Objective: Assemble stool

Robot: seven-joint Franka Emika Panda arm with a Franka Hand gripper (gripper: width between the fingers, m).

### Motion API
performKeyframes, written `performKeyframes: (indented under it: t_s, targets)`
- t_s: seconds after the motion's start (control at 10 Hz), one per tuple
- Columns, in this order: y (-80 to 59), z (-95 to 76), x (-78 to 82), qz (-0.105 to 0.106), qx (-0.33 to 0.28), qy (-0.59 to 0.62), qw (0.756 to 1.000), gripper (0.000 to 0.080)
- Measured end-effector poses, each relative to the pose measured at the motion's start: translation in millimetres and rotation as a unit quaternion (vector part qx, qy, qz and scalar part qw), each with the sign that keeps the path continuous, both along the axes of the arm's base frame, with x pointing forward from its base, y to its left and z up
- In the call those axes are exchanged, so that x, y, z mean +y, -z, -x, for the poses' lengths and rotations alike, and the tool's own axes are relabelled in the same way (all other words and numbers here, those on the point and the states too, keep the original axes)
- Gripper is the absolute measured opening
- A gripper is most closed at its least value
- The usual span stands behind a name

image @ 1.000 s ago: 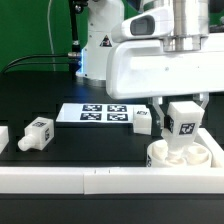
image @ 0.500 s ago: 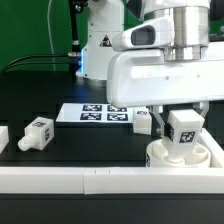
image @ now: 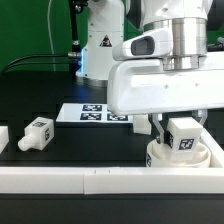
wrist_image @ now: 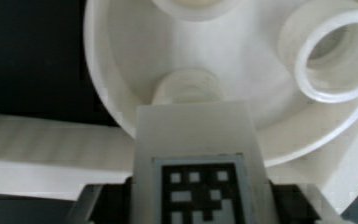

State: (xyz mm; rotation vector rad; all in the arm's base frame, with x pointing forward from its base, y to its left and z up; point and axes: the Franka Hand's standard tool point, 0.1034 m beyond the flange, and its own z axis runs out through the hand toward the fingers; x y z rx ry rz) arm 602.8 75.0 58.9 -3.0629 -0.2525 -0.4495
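The white round stool seat (image: 182,157) lies at the exterior view's right, against the front rail. My gripper (image: 183,128) is shut on a tagged white stool leg (image: 184,136) and holds it upright with its lower end at the seat. In the wrist view the leg (wrist_image: 201,150) runs from my jaws down to a socket recess (wrist_image: 190,88) in the seat (wrist_image: 158,50). A second recess (wrist_image: 341,65) shows beside it. A loose tagged leg (image: 37,133) lies on the black table at the exterior view's left.
The marker board (image: 92,113) lies flat mid-table behind the seat. A long white border rail (image: 90,178) runs along the front edge. A white block (image: 3,136) sits at the exterior view's far left. The robot base (image: 100,45) stands behind.
My gripper has come down with the leg, bringing its lower end to the seat.
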Motion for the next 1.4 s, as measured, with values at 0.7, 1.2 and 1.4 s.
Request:
performKeyframes:
  t_s: [0.7,1.2,1.4]
  targets:
    - [-8.9,-2.6,-1.0,-0.005,0.043,0.008,0.999,0.0626]
    - [-14.6,-9.4,-0.7,-0.002,0.191,0.005,0.982,0.0649]
    - [-12.1,-8.5,1.8,-0.003,0.194,0.012,0.981,0.0562]
